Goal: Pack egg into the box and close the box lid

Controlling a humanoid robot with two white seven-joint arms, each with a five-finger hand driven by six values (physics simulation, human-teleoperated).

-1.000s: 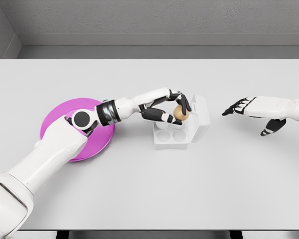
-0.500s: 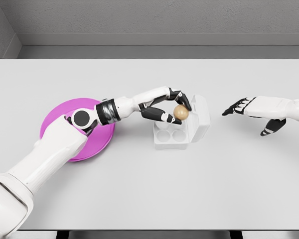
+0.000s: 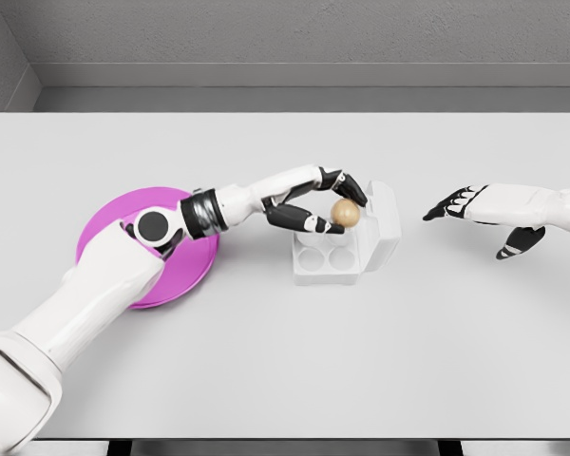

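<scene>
At frame centre, the left hand (image 3: 325, 204) pinches the egg (image 3: 345, 213) in its fingers above the open box (image 3: 347, 249); lowering it into a cup seems next. The right hand (image 3: 475, 204) hovers at the right, fingers spread and empty.

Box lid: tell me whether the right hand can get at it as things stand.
Probably yes. The right hand hovers open to the right of the lid, with only bare table between. The left hand, holding the egg, is on the lid's other side.

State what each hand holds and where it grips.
The left hand pinches the egg at its left side between thumb and fingers, above the box. The right hand holds nothing.
</scene>
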